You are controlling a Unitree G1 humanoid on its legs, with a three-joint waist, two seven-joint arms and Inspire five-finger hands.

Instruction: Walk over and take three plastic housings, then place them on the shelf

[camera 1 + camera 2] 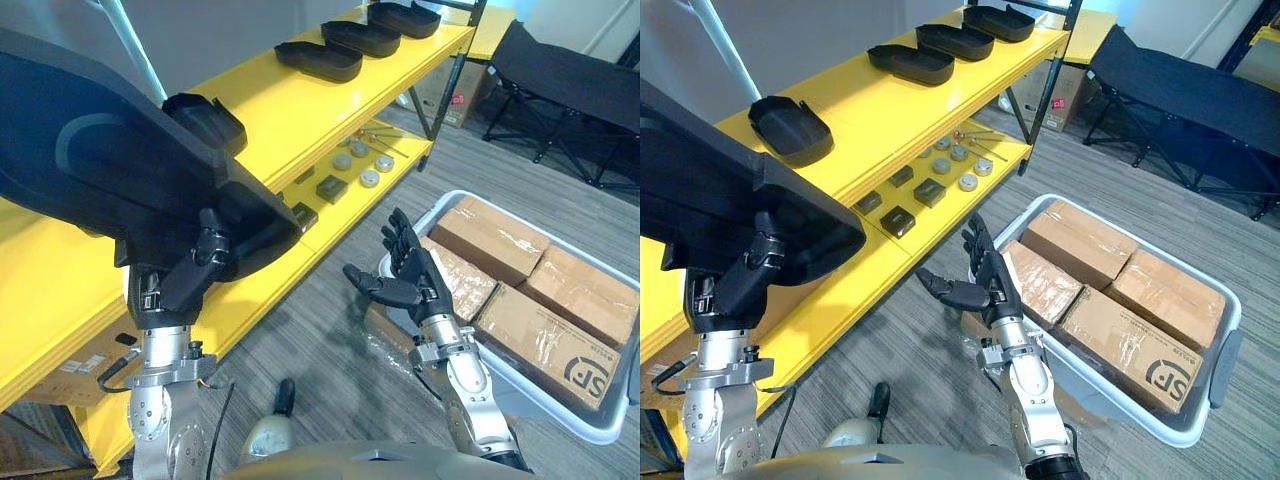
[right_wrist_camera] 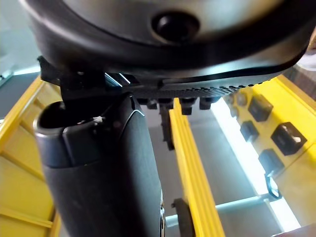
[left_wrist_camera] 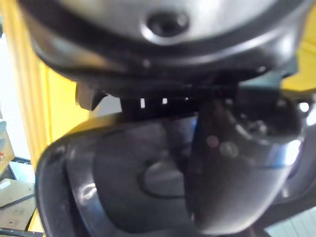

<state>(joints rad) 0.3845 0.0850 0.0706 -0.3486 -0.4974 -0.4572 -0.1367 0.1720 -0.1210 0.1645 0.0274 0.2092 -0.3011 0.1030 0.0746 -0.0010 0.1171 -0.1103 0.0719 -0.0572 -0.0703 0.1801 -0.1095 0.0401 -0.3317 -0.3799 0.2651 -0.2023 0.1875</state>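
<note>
Black plastic housing (image 1: 100, 170) at far left, big shell, held up over the near end of the yellow shelf (image 1: 300, 100) and not set down yet. Left robot hand (image 1: 195, 265) is clamped on its lower edge, fingers curled round the rim; left wrist view shows the thumb lying across the hollow inside. Further along the top tier: one near housing (image 1: 790, 128) lying open side up, then a row of three housings (image 1: 955, 40) at the far end, well apart from the near one. Lower tier carries small metal parts (image 1: 360, 160), dark blocks and round discs. Mid-frame, right robot hand (image 1: 405, 275) hangs over the floor, fingers spread and straight, thumb out, holding nothing. Just beside it on the right, grey bin (image 1: 1230, 320) packed with cardboard boxes (image 1: 490, 238). Black folding cot (image 1: 570, 80) at far right, well apart.

Handling, as a judgement: looks like a thin-walled moulded shell, so light and stiff but smooth, likely slippery. It is broad, so an edge grip lets it lever and tip. Best hold is the rim, thumb inside, fingers outside. Put down flat, open side up like the others, in the bare stretch near the near housing.
</note>
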